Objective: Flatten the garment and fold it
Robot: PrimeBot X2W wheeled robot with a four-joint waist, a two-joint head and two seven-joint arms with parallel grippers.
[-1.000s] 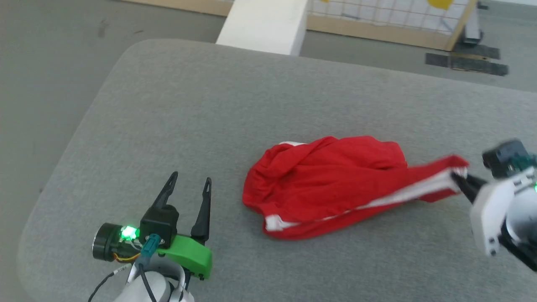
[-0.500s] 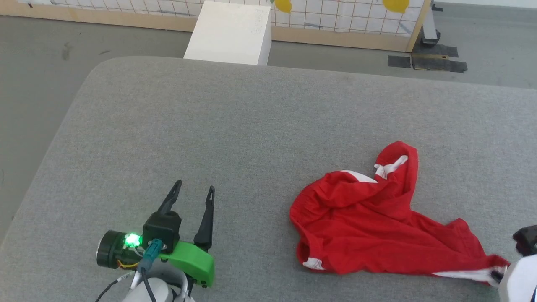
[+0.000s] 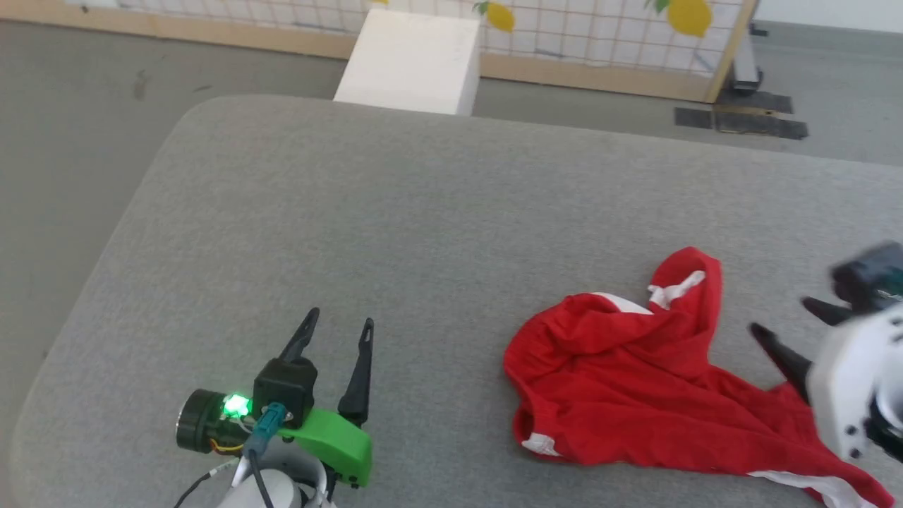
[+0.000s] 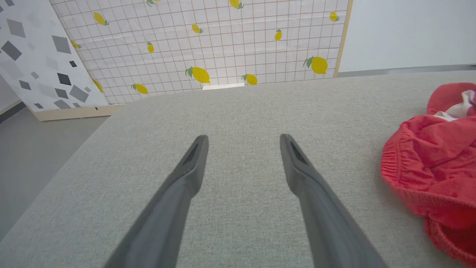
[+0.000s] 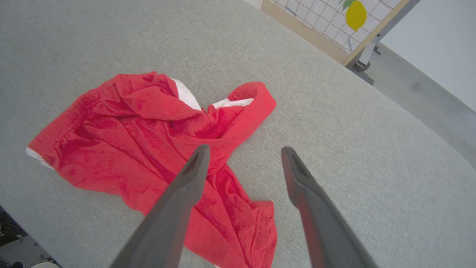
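The left hand [image 4: 243, 137] hung just above the grey desk [image 4: 238, 108], its two dark fingers spread wide with bare fabric between them. At 3 to 4 o'clock lay the garment [image 4: 431, 163], crumpled red with a gathered elastic edge and a white patch at its top, well apart from the fingers. A lemon-print grid panel [image 4: 223, 48] stood at 12 o'clock, and a speckled panel [image 4: 41, 63] at 10 o'clock.
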